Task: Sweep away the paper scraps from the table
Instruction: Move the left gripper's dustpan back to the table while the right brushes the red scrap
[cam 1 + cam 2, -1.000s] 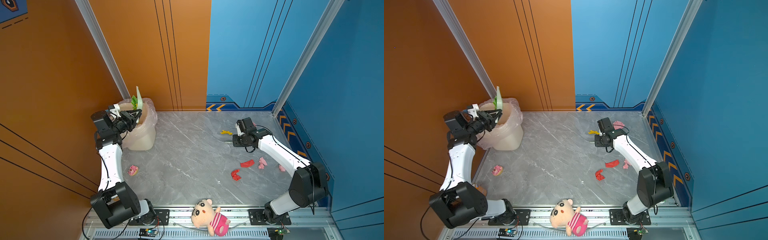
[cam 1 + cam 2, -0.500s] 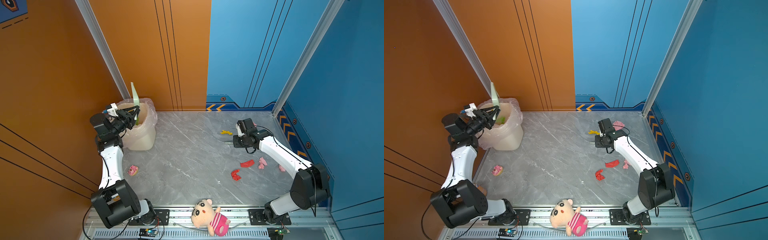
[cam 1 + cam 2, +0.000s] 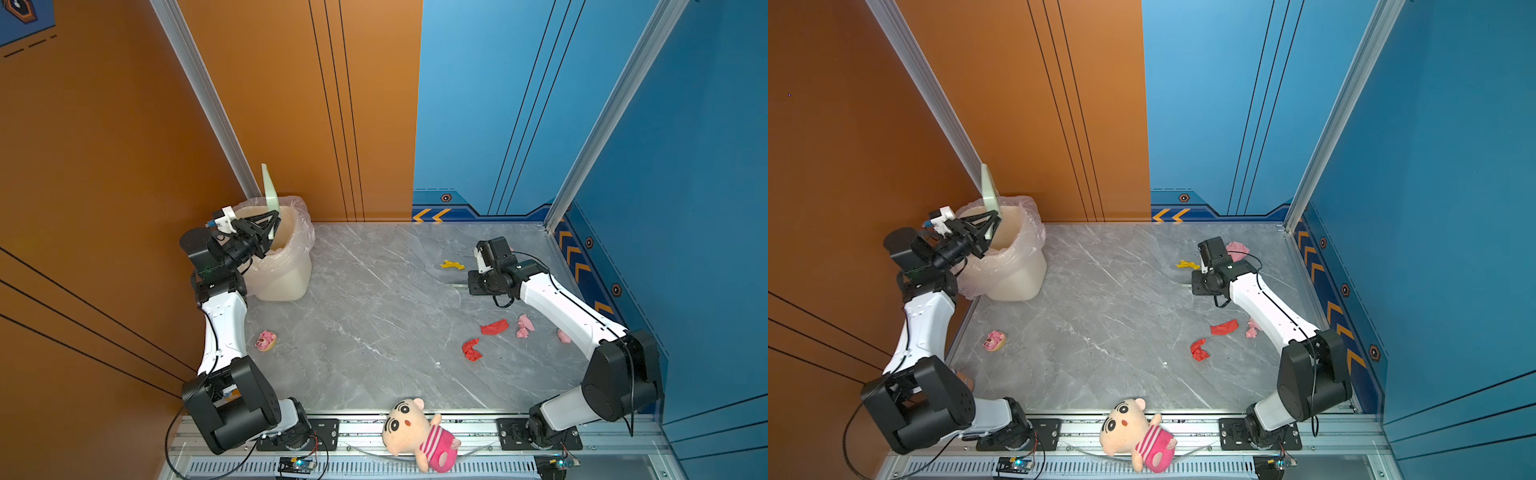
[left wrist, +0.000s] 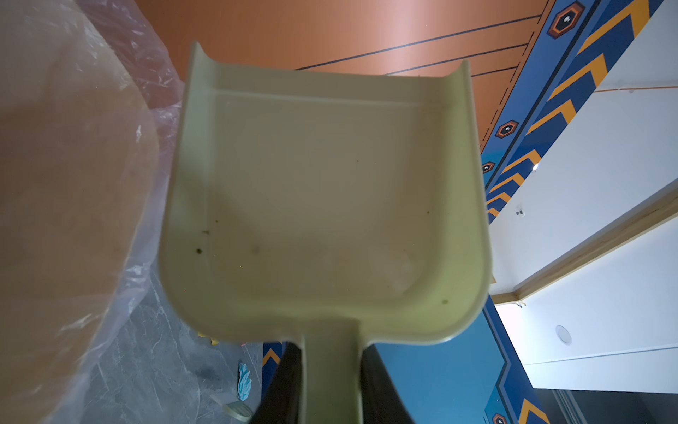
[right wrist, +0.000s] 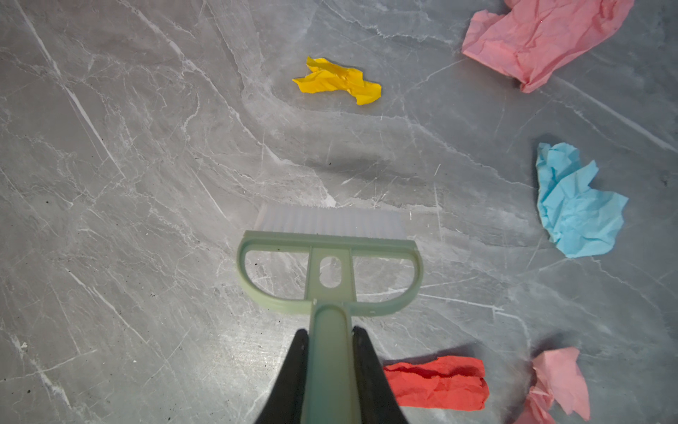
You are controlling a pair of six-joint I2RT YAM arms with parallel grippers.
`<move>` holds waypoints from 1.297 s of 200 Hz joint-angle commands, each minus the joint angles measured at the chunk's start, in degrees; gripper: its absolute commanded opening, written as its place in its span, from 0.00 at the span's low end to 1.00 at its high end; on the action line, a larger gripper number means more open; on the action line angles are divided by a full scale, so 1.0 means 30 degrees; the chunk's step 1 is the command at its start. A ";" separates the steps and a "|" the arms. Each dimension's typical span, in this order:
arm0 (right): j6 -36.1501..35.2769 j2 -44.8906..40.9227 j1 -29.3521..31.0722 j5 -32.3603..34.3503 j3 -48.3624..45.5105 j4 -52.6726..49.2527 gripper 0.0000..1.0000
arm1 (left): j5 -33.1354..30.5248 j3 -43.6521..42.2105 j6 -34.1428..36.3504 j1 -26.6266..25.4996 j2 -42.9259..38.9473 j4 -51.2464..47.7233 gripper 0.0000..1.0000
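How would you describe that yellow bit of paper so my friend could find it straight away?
Look at the grey marble table, toward its far right corner. Beside the right arm's black wrist lies the yellow scrap. It is the only yellow piece; nearby lie red scraps, pink scraps and a light blue scrap.

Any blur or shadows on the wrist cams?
Left wrist view: the pale green plastic dustpan fills the frame, slightly soft, lined bin beside it blurred. Right wrist view: grey marble table and yellow crumpled paper scrap sharp; pale green brush casts a soft shadow.
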 commanded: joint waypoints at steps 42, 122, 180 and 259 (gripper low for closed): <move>0.0128 -0.2083 -0.0392 -0.0370 0.1317 -0.3576 0.00 | -0.8013 0.4065 1.5808 -0.5251 -0.3580 -1.4210 0.23; 0.0394 -0.6653 0.1219 -0.1838 0.2029 -1.2905 0.00 | -1.5592 0.1448 2.0995 -1.2737 -0.3102 -1.4308 0.23; 0.2981 -0.8358 0.4833 -0.0448 0.0783 -1.7221 0.00 | -1.7257 0.1341 2.4033 -1.6552 -0.0341 -1.5050 0.24; 0.1833 -0.3545 0.5042 -0.0020 -0.0191 -1.4096 0.00 | -1.9561 -0.0264 2.4343 -1.9021 0.1680 -1.6154 0.22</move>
